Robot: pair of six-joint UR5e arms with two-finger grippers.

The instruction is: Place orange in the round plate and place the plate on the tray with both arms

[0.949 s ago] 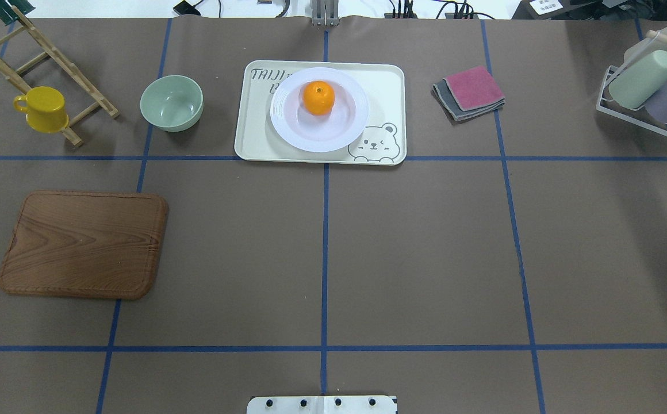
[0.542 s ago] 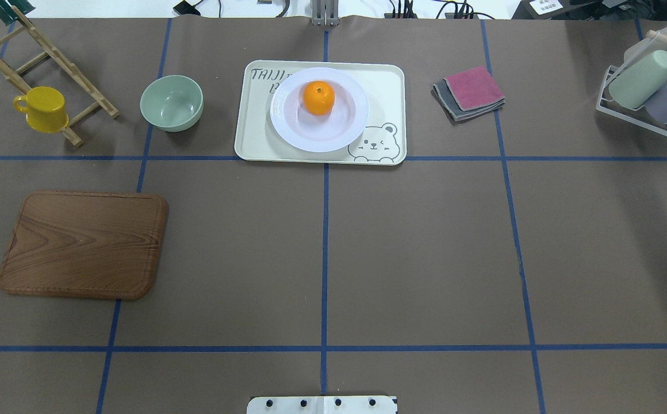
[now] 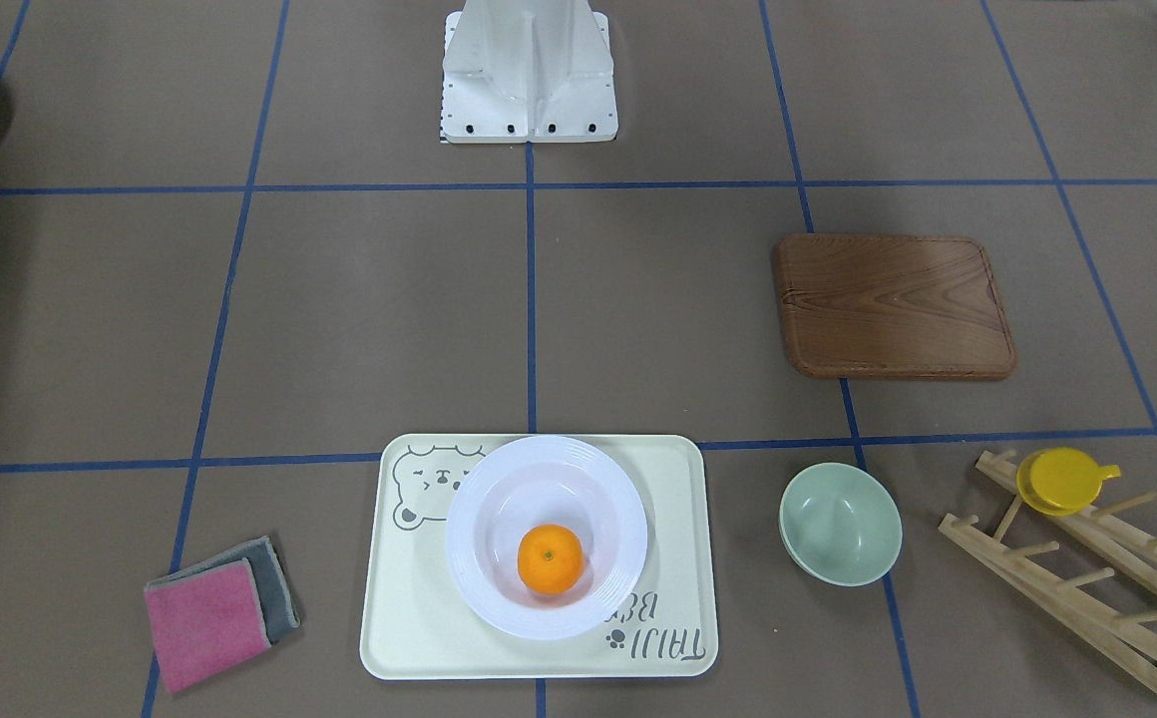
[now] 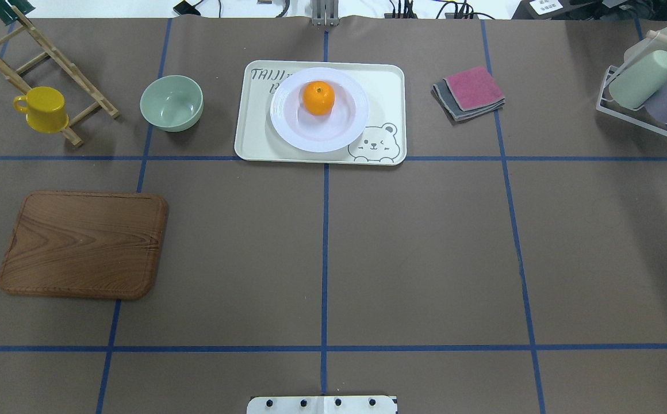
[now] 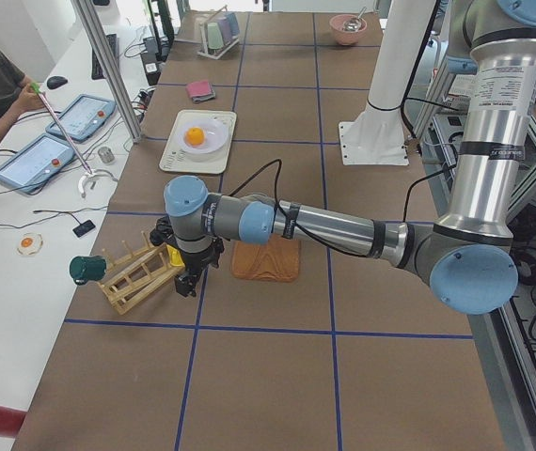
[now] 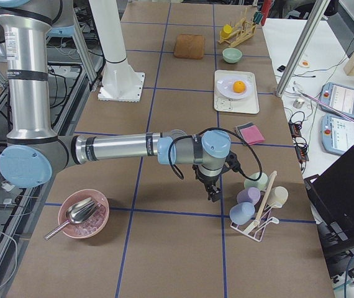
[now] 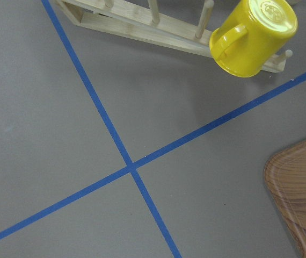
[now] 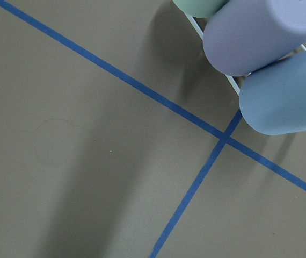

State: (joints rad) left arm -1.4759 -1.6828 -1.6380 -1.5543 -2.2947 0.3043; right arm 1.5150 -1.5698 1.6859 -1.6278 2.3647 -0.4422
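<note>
Far to the left of the tray (image 4: 388, 86), a yellow mug (image 4: 42, 108) hangs on a wooden rack (image 4: 63, 63). The left gripper (image 5: 189, 282) hangs well above the table just beside that rack. It shows only in the side view, so I cannot tell whether its jaws are wide or narrow. A pale green bowl (image 4: 171, 103) stands near the tray's left end, and a wooden board (image 4: 83, 244) lies left of the tray, nearer the robot.

The round plate (image 4: 287, 129) rests flat on the tray, covering part of the lettering, with the bear drawing clear at its right. The orange (image 4: 318, 98) sits inside the plate's well, toward the side away from the robot.

Right of the tray lie folded cloths (image 4: 471, 92), and farther right a cup rack (image 4: 650, 80). The right gripper (image 6: 213, 192) hangs just beside that rack, and its jaw state cannot be told either.

The tray's long axis runs across the table between the two grippers, each well apart from one of its ends and neither plainly nearer. Judging by this layout, both placements look done.
</note>
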